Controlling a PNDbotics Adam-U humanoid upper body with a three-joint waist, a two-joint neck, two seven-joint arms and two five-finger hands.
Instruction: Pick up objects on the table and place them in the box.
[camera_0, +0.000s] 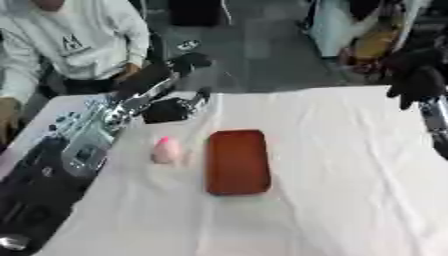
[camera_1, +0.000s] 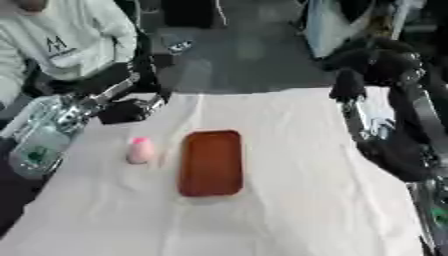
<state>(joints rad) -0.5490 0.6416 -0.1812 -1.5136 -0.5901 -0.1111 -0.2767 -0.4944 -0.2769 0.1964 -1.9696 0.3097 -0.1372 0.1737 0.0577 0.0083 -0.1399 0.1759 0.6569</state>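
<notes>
The pink object (camera_0: 167, 150) sits on the white-covered surface (camera_0: 350, 190), just beside the left long wall of the red-brown box (camera_0: 237, 161) and not inside it. It is small and rounded, with a brighter pink top; what it is cannot be made out. The box lies with its long sides running away from the robot, and as far as the views show, nothing is in it yet.

Judged from this, the task is at its start: the one object that shows on the cloth has not been picked up, and the placing is all still to do.

The left hand (camera_0: 178, 108) hovers over the left part of the cloth, nearer to the robot than the pink object and the box's far left corner. It is apart from the object. Its dark fingers look bent, with nothing held between them, though the blur leaves this less than sure.

The right hand (camera_1: 350, 85) is raised off the box's far right side, well apart from it. It holds nothing that can be seen; whether its fingers are straight or curled I cannot tell.
</notes>
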